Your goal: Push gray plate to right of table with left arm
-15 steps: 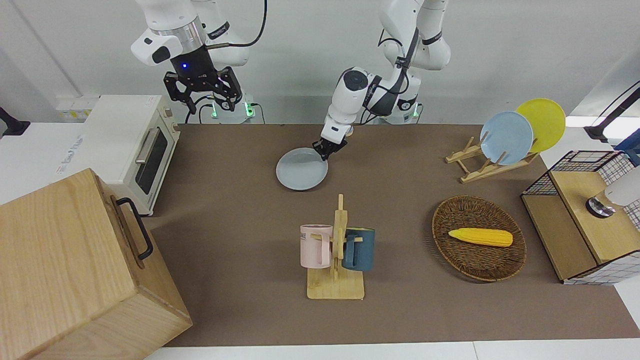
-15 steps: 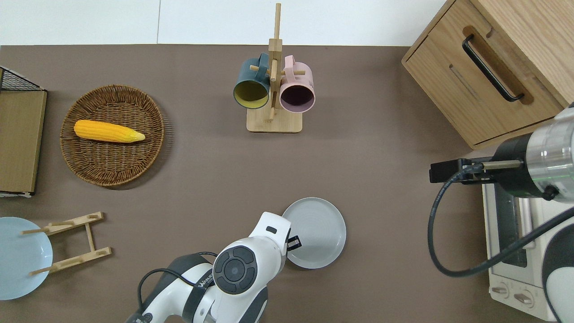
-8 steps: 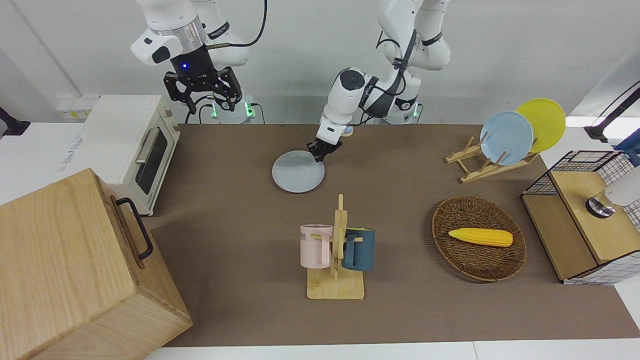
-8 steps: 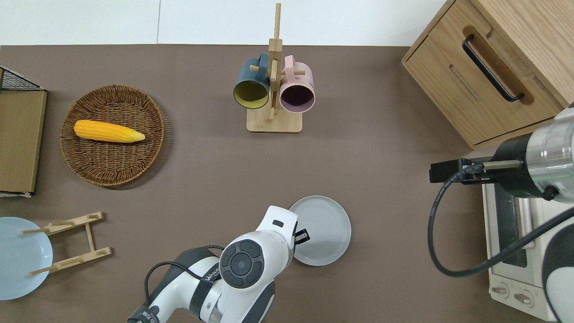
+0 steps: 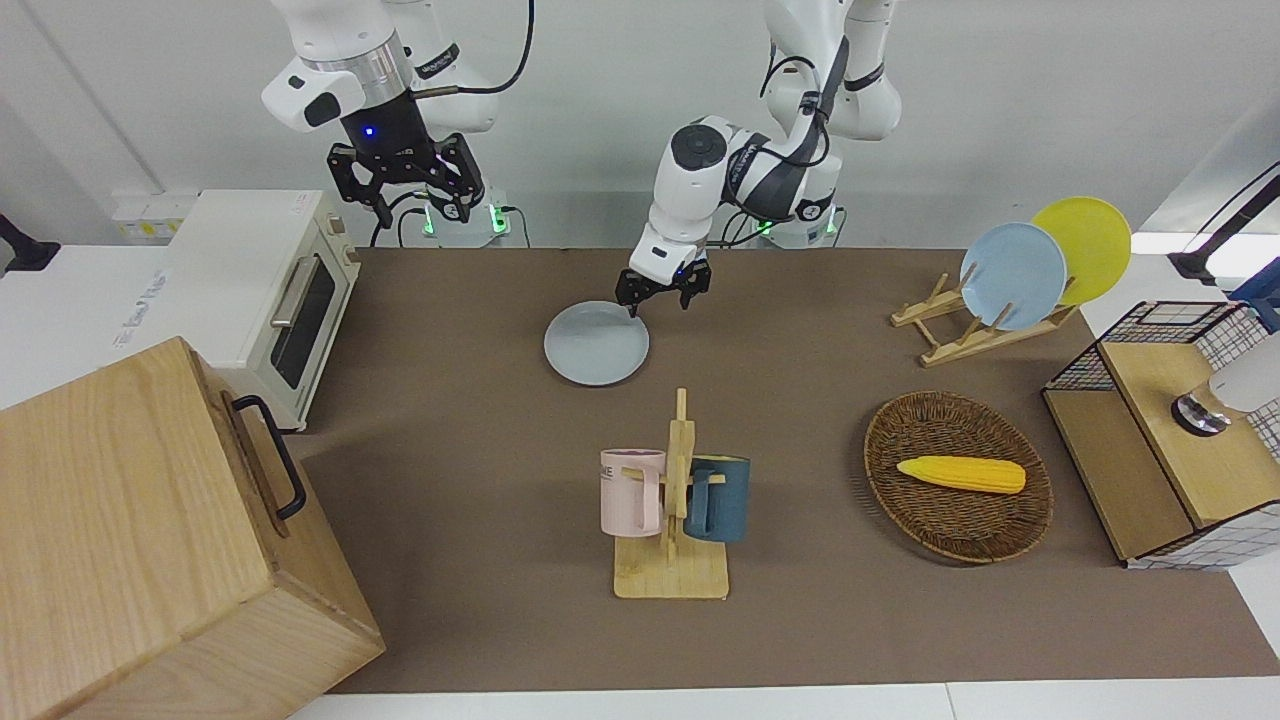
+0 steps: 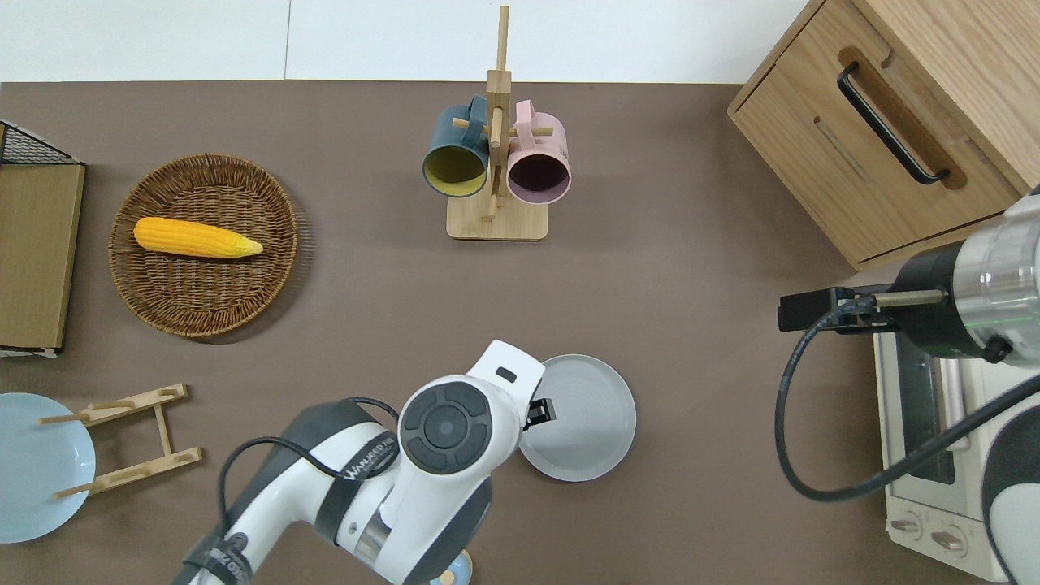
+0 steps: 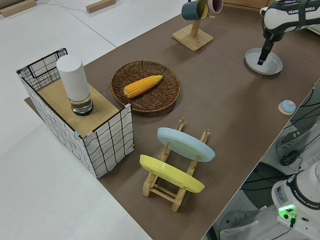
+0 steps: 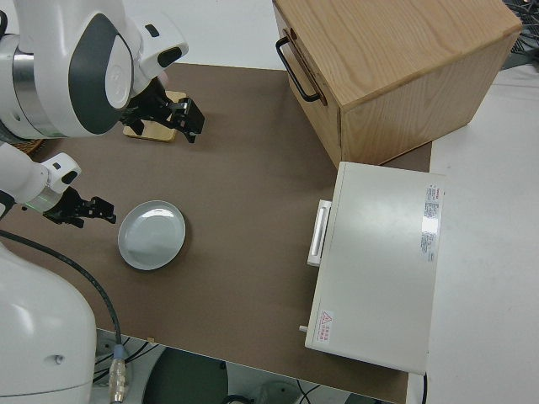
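The gray plate (image 6: 578, 417) lies flat on the table (image 6: 691, 268), between the robots and the mug rack (image 6: 496, 162) at its twelve o'clock. It looks stiff, light and smooth-bottomed, likely to slide; push its low rim at nine o'clock. The left gripper (image 5: 661, 291) hangs there, fingers spread, holding nothing. The right arm is parked.

You are likely in a robotics lab staged as a kitchen: arms bolted at a brown table (image 5: 480, 420), toaster oven (image 5: 262, 295), mug rack (image 5: 672, 520), bare white walls
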`<state>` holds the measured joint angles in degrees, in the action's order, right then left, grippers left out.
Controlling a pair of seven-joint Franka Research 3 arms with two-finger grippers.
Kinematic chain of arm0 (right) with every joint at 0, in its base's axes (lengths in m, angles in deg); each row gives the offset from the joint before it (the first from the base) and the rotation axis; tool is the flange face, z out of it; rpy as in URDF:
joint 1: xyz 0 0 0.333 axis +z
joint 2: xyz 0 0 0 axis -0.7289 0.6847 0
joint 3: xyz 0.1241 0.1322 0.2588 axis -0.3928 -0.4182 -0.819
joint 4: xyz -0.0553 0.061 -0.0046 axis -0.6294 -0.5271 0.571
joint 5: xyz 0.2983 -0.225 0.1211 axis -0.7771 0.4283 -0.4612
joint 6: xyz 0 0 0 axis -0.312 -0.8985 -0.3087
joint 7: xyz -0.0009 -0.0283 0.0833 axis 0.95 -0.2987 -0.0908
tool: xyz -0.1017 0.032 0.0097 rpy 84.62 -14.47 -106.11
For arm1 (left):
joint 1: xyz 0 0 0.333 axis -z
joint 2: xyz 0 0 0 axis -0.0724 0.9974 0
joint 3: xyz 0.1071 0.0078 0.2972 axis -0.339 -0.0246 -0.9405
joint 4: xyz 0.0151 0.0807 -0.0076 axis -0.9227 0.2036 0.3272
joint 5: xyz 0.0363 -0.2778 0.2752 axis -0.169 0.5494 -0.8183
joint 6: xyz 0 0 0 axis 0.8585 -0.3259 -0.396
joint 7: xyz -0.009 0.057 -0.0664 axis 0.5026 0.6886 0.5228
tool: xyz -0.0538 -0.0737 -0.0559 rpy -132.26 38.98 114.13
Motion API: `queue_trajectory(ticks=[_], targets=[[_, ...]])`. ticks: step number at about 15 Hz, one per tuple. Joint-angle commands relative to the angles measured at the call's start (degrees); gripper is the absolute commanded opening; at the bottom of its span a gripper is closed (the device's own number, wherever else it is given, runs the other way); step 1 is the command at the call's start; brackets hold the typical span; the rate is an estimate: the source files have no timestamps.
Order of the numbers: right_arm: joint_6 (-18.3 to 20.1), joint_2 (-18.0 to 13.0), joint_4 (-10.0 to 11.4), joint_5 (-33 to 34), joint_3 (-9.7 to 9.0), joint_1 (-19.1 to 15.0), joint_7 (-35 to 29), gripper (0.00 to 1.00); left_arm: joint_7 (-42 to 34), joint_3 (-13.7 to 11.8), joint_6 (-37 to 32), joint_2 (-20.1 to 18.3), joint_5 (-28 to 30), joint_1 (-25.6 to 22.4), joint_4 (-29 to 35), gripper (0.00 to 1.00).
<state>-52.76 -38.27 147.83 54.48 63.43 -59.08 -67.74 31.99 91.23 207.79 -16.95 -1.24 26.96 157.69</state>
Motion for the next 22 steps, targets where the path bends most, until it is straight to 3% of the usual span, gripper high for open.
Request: queue_trajectory(ticks=[1, 3, 9, 15, 22], targets=[[0.31, 0.27, -0.81, -0.92, -0.23, -0.37, -0.12, 0.996, -8.95, -0.8, -6.77, -1.51, -1.46, -5.13, -3.29, 0.99], [0.31, 0.36, -0.81, -0.92, -0.23, -0.37, -0.12, 0.996, -15.79, -2.38, -8.7, -1.86, -3.47, -8.37, -3.29, 0.99], [0.31, 0.36, -0.81, -0.92, -0.23, -0.37, -0.12, 0.996, -28.63, -2.47, -9.58, -5.64, -6.55, -20.32, -3.72, 0.99], [0.31, 0.36, -0.81, -0.92, -0.23, -0.37, -0.12, 0.996, -40.59, -3.17, -22.84, -6.08, -6.56, -29.3, -14.61, 0.99], [0.31, 0.36, -0.81, -0.92, -0.23, -0.37, -0.12, 0.996, -41.58, -3.53, -33.56, -6.52, -6.65, -30.37, -24.8, 0.99]])
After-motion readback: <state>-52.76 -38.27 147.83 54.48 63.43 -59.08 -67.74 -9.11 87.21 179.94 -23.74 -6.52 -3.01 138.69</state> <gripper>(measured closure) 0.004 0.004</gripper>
